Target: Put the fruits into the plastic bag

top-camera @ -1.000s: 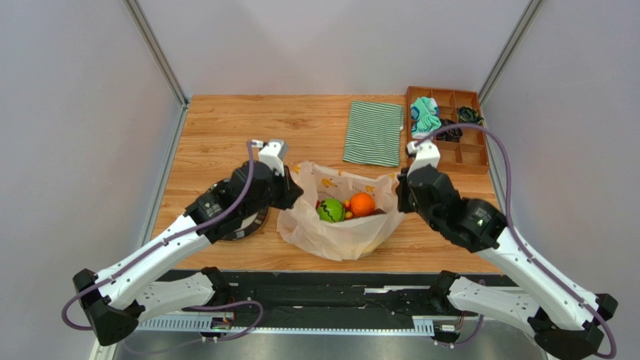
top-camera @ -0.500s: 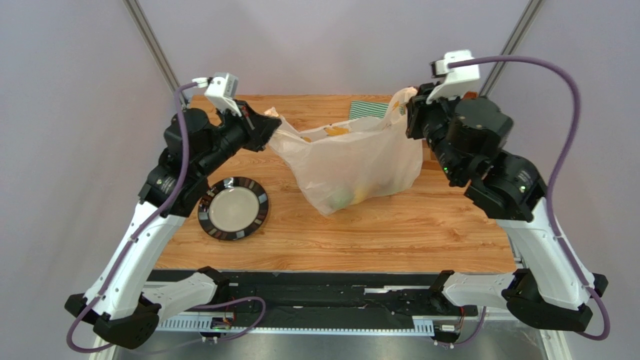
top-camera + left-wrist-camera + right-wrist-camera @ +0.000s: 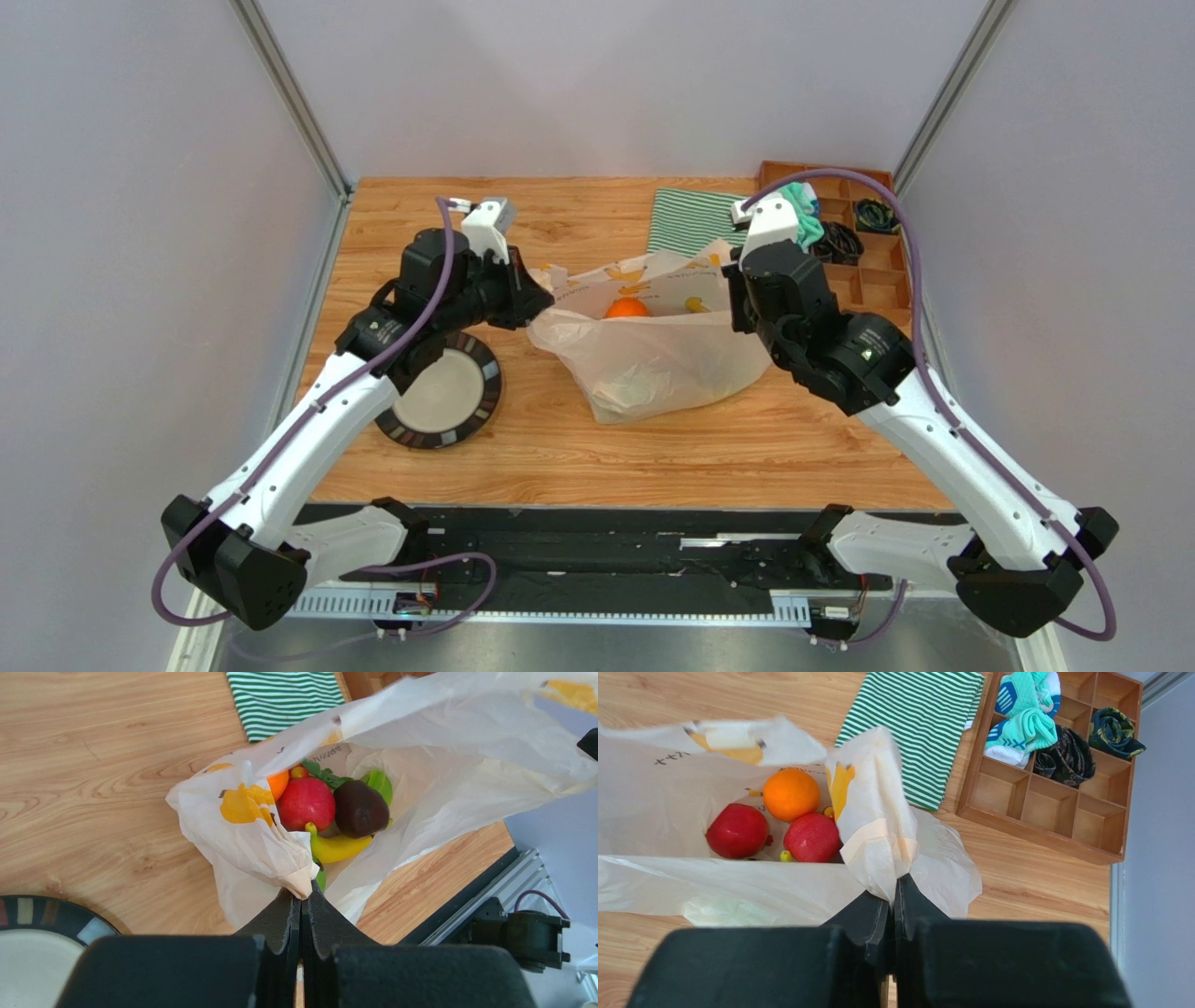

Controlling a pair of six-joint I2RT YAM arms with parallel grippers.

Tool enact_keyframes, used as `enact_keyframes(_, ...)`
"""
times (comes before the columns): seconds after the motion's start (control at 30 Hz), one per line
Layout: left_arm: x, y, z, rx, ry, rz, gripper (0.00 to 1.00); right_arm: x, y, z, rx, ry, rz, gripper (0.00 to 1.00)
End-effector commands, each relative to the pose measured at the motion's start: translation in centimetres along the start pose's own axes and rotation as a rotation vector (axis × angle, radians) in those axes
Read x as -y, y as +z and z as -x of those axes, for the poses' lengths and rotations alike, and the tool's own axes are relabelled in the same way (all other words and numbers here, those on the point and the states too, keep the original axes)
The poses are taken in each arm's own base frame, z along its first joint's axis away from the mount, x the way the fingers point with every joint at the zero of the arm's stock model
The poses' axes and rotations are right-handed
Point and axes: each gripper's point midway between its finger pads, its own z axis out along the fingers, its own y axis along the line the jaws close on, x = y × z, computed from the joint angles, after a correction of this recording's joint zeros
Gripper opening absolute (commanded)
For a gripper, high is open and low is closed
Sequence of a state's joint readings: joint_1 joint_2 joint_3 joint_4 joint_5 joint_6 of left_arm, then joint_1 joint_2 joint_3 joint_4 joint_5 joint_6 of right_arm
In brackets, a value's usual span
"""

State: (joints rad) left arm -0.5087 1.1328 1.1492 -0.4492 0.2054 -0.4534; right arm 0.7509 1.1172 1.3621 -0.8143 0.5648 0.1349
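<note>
The plastic bag with banana prints rests on the table between my grippers, mouth held open. My left gripper is shut on the bag's left handle, as the left wrist view shows. My right gripper is shut on the right handle, seen in the right wrist view. Inside the bag lie a red apple, a dark brown fruit, a yellow banana, an orange and a green piece. From above only the orange shows.
A black-rimmed plate lies left of the bag, under the left arm. A green-and-white striped cloth lies behind the bag. A wooden compartment tray with socks sits at the back right.
Both grippers lifted the bag high by its handles, then came down and forward. The bag now rests on the table, further back than a second ago.
</note>
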Motion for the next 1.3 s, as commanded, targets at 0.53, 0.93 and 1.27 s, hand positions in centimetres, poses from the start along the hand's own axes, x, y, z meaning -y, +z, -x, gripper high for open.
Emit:
enact_keyframes(0.53,-1.7,-6.1,6.6,0.313,0.053,0.044,0.96,2.0,-5.5,6.7,0.228,0.221,0.161,0.92)
enact_keyframes(0.93,-5.9,-12.5,6.2,0.411,0.081,0.228,0.98,10.5,-4.9,4.4,0.241,0.396,-0.055,0.92)
enact_keyframes(1.27,-6.3,-17.6,1.5,0.482,0.164,0.312,0.98,13.1,-4.7,-4.1,0.316,0.440,-0.242,0.91)
